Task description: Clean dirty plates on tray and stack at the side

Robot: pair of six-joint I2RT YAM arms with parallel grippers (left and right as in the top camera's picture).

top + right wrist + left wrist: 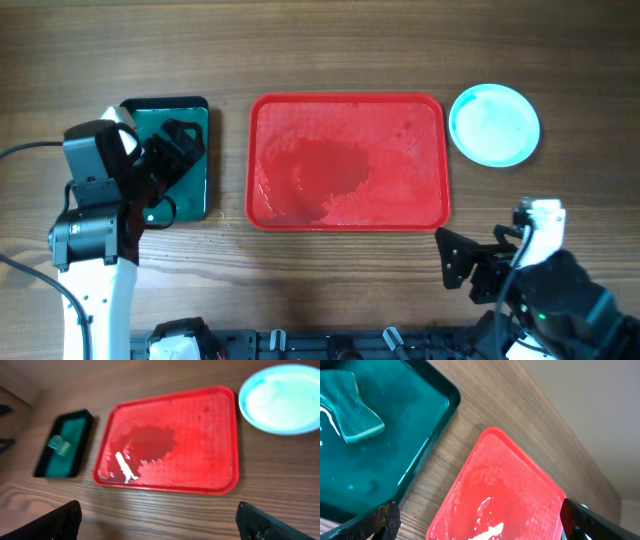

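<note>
The red tray [400,180] lies mid-table, wet, with no plate on it; it also shows in the left wrist view [510,485] and the right wrist view [200,435]. A pale turquoise plate [494,124] sits on the table right of the tray's far corner, also in the right wrist view [282,400]. I cannot tell whether other plates lie under it. My left gripper [172,165] is open and empty above the green tray; its fingers frame the red tray's corner [480,522]. My right gripper [455,262] is open and empty near the front edge [162,522].
A dark green black-rimmed tray [195,195] stands left of the red tray and holds water and a green sponge [355,410], also in the right wrist view [60,445]. A white streak [122,467] lies in the red tray's front left corner.
</note>
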